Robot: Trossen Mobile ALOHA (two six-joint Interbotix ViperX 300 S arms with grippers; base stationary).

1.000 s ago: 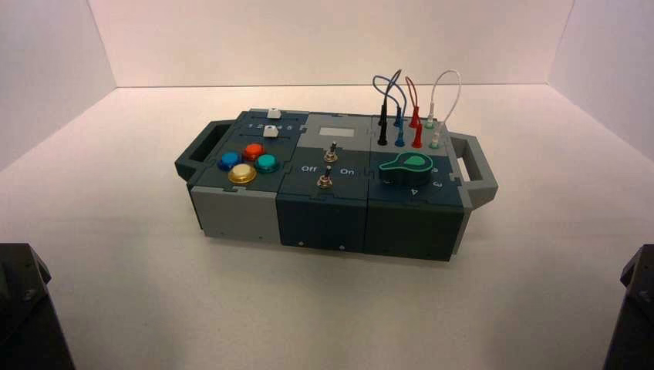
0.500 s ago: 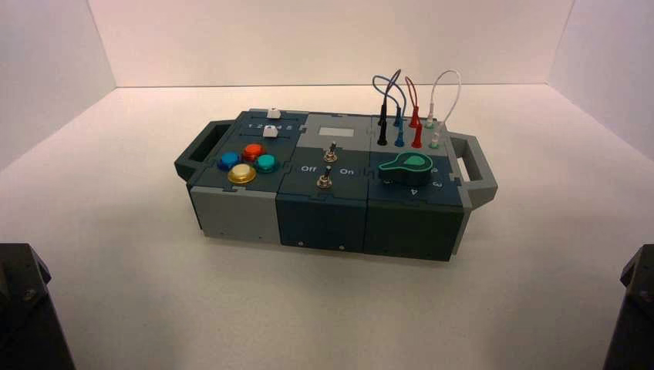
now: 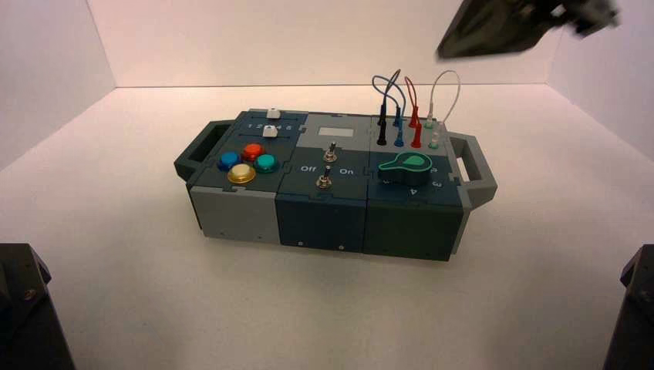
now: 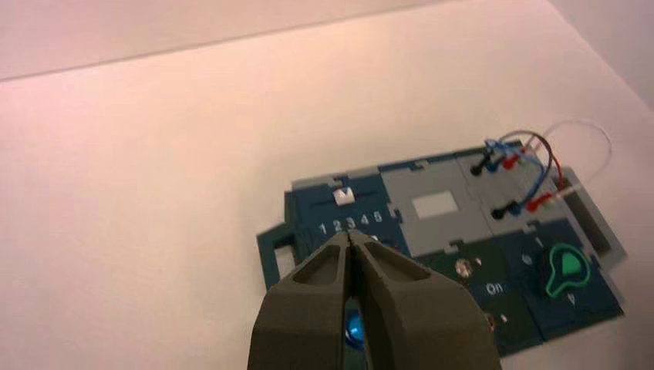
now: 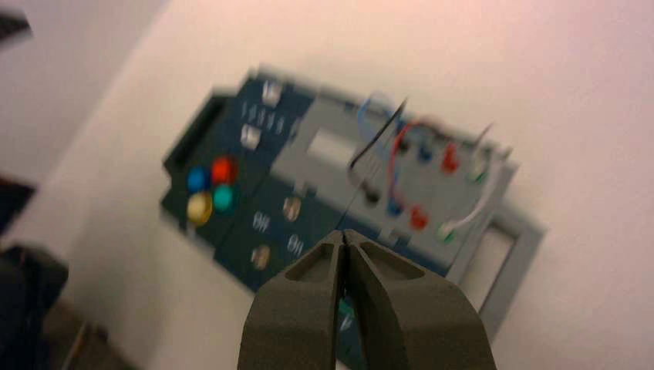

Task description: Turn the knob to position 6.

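High view: the right gripper [image 3: 441, 52] is hanging in the air beyond the box's far right side, well apart from the knob [image 3: 407, 168]. The dark, teardrop-shaped knob with its green top is sitting on the near right panel of the box [image 3: 320, 220], just nearer than the panel with the wires [image 3: 416, 112]. The pale surface [image 3: 254, 308] is bearing the box.

Left wrist view: the left gripper [image 4: 348, 237] is moving through the air on the box's left side, its fingers pressing together with nothing between them. The knob is showing its tapering pointer, though its exact setting is escaping a sure reading.

Right wrist view: the right gripper's fingers are meeting tip to tip, holding nothing, and are hiding most of the knob from this camera. They are likely needing to part before coming down on it. The knob is looking like hard, smooth plastic, light in itself but fixed to the panel, and probably offering some stiffness as it is turning from number to number. The long pointer end is promising the best hold, one finger on each flank, with the wrist twisting about the round part; a grip on the rounded head alone is risking a slip, and a hard sideways push is risking shifting the box.
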